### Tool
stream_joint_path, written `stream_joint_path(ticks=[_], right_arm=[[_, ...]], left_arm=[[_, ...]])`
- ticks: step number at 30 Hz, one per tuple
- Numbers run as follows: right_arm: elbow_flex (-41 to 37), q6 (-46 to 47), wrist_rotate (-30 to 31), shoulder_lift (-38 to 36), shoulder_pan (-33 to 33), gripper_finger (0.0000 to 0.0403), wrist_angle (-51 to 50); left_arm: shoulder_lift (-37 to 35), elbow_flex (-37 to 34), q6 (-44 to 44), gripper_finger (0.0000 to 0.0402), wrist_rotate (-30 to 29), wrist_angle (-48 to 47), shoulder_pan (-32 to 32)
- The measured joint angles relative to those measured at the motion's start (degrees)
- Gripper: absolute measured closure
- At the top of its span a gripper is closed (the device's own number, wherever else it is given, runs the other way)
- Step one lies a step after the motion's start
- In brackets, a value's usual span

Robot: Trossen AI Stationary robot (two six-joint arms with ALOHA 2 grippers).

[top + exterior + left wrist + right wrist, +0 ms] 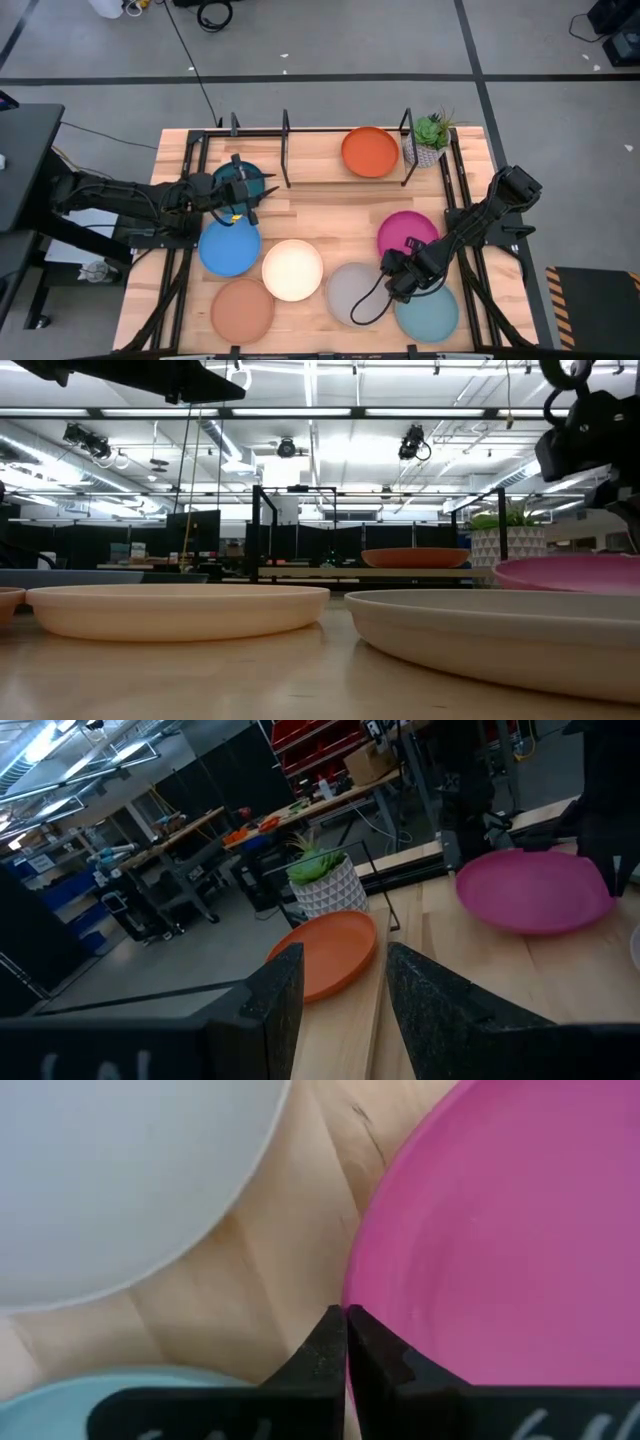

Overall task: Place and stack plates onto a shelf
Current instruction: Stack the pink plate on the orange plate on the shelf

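My right gripper [391, 260] points down, shut on the magenta plate [408, 232] at the table's right. My left gripper [345, 982] is open and level, with nothing between its fingers. In the high view it hovers over the dark teal plate [240, 180] at the left end of the black rod shelf [286, 150]. An orange plate [370, 151] lies flat on the shelf's right part. Blue [229, 247], cream [292, 270], terracotta [242, 310], grey [352, 292] and light aqua [428, 314] plates lie flat on the table. My right gripper pinches the magenta plate's rim [352, 1295] on the side toward the grey and aqua plates. One finger is inside the rim and one outside. The fingers come from above, pointing down. The plate sits level; I cannot tell whether it is off the table.
A small green plant in a white pot [430, 142] stands at the shelf's right end, beside the orange plate. Black frame rails [462, 190] run along the table's left and right sides. Bare wood [320, 215] shows between the shelf and the row of plates.
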Motion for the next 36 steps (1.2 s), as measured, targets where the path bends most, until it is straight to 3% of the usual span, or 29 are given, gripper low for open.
stream_joint_path(ticks=[11,27,36], right_arm=[[7.1,-4.6,5.1,0.1,-0.7,0.0398,-9.1],[8.7,-11.1,7.9,0.1,-2.8,0.0399,-10.0],[14.7,-20.9,15.3,0.1,-4.1,0.0399,-9.9]], left_arm=[[0.0,0.0,-0.4,0.0249,0.0,0.0,0.0],[0.0,0.0,-0.4,0.0249,0.0,0.0,0.0],[0.0,0.0,-0.4,0.0249,0.0,0.1,0.0]])
